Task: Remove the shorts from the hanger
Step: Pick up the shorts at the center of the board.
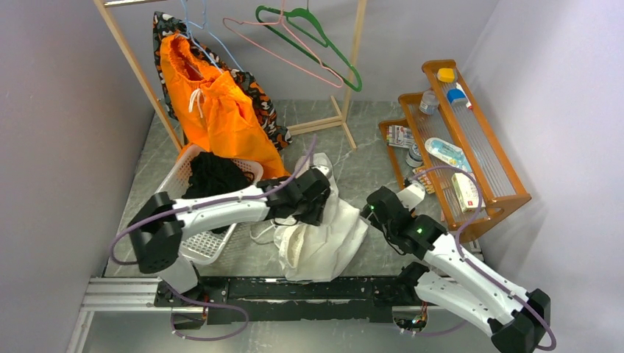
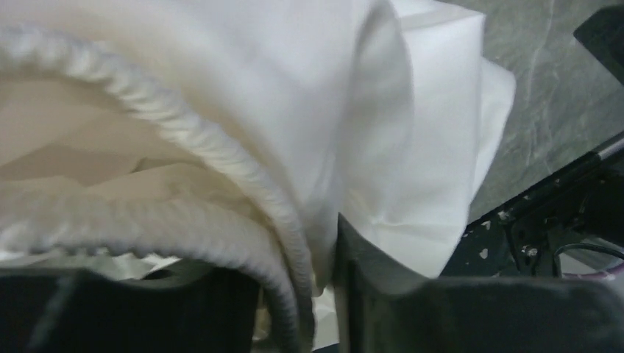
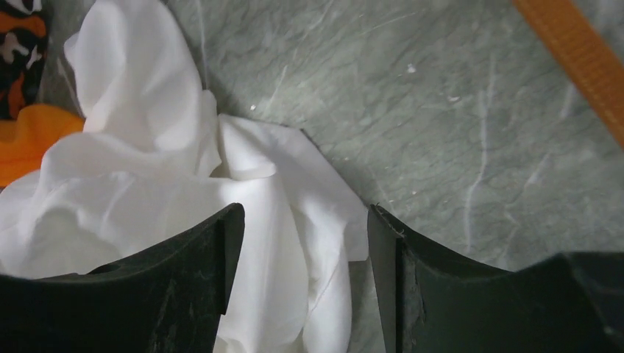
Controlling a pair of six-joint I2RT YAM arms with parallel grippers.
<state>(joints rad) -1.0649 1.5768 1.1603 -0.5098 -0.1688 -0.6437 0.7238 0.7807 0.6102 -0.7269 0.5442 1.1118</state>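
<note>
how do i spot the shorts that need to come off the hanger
Look at the wooden rack at the back left. The shorts hang from it, above the white basket. They are plain bright orange with a white drawstring, unlike the black-and-orange patterned garment behind them.

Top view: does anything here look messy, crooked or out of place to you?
Yes. A white garment lies crumpled on the table beside the basket, rather than hanging up or lying inside it. The pink hanger and green hanger hang tilted and empty on the rack, while the orange shorts hang bunched beside them.
</note>
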